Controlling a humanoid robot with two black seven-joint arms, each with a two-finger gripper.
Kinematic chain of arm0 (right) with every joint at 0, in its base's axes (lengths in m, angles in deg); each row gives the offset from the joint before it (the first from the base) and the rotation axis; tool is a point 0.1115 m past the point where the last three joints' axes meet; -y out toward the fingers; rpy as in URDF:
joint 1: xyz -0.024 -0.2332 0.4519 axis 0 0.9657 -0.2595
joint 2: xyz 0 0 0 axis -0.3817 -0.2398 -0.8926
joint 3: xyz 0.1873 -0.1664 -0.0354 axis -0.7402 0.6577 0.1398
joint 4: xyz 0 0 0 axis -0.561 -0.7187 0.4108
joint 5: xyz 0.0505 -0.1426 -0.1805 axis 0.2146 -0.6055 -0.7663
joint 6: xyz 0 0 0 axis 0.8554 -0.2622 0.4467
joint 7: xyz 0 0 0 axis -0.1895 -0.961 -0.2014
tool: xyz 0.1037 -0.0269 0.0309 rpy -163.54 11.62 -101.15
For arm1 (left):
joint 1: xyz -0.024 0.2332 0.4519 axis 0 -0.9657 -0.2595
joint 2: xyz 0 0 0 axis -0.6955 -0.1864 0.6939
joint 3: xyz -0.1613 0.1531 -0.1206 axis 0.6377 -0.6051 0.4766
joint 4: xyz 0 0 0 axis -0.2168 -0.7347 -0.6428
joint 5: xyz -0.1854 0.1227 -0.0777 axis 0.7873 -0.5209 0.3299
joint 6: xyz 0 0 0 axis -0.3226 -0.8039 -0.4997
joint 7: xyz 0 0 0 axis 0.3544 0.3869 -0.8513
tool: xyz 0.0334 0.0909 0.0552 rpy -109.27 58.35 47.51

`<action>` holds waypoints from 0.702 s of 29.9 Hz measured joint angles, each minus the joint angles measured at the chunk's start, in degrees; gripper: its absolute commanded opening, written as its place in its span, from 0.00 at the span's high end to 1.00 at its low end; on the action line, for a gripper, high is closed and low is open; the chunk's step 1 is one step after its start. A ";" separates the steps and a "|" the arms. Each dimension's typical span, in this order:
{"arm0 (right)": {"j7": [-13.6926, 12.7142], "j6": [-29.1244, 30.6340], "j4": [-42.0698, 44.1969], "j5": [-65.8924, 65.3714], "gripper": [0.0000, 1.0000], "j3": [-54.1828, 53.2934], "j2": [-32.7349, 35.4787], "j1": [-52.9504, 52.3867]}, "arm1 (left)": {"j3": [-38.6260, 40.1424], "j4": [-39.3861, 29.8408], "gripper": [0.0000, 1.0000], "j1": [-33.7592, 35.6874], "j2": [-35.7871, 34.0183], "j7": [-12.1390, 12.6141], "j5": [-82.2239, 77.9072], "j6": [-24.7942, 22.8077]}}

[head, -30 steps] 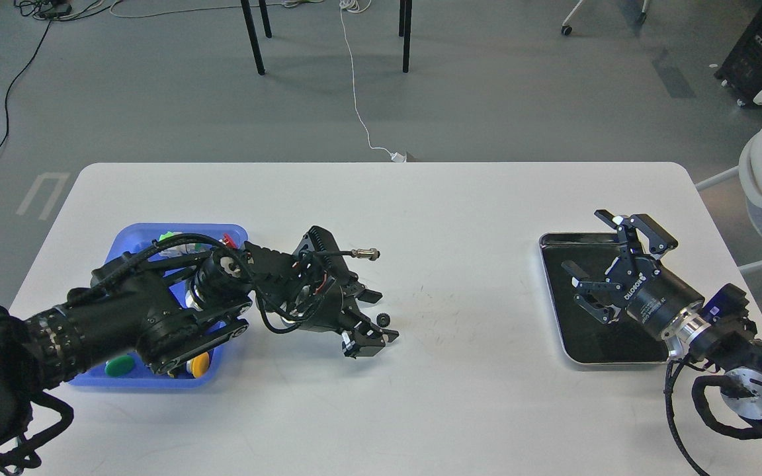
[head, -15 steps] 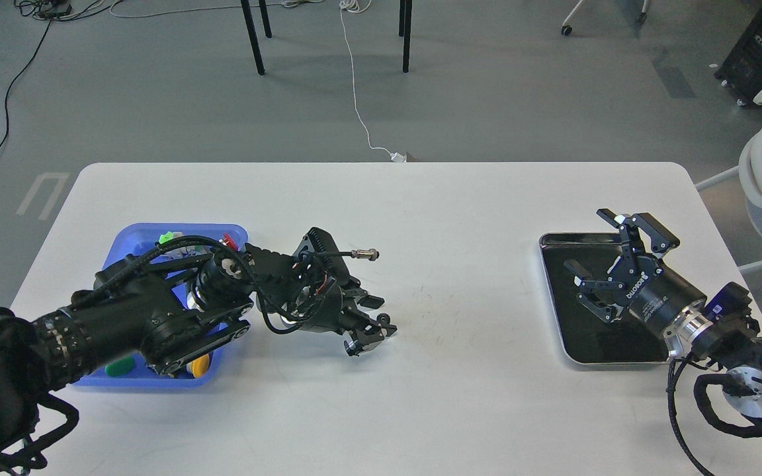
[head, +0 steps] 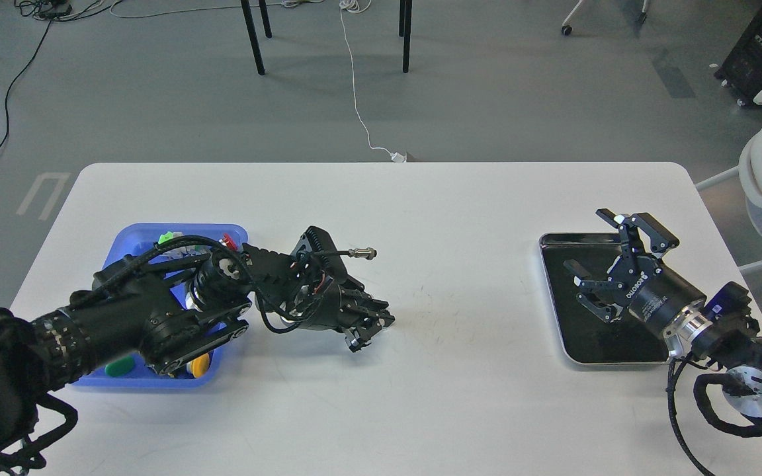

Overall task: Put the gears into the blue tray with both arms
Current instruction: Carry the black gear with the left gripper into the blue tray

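Fingers of the left arm's black gripper (head: pixel 369 328) are lying drawn close together just above the white table (head: pixel 421 198), and the small black toothed gear that the task names is not showing as a separate thing between them; black on black, I cannot tell whether they are pinching it or merely closing around it. If a gear is there, it is sitting at those fingertips, well to the right of the bright blue rectangular plastic tray (head: pixel 131 239), which is lying at the table's left side under the left forearm. Coloured round caps, green and yellow, are showing inside the tray at its near edge.

So the relation that is deciding the coming move is this: the tray is lying left and slightly nearer from the left fingers, with the arm's own elbow crossing over it.

Fingers of the right arm's black gripper (head: pixel 596 264) are standing spread wide over the silver-rimmed tray with black lining (head: pixel 550 291) at the far right, holding nothing visible. That arm is well apart from the blue tray; the left is clearly the nearer one.
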 measured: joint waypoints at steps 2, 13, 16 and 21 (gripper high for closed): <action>0.00 -0.03 -0.01 0.00 0.01 0.00 0.00 0.00 | 0.41 -0.79 0.92 0.57 -1.00 -0.02 0.00 0.12; 0.01 -0.04 0.01 -0.25 0.01 0.00 0.00 -0.05 | 0.77 -12.07 0.90 7.22 -25.11 -0.01 2.15 -0.11; 0.03 -0.08 0.11 -0.33 0.01 0.00 -0.05 -0.01 | 0.22 -12.28 0.90 6.67 -32.63 0.01 6.67 -0.15; 0.03 -0.08 0.84 -0.42 0.01 0.00 -0.10 0.07 | 0.36 -11.57 0.89 1.07 -39.43 0.01 9.38 0.13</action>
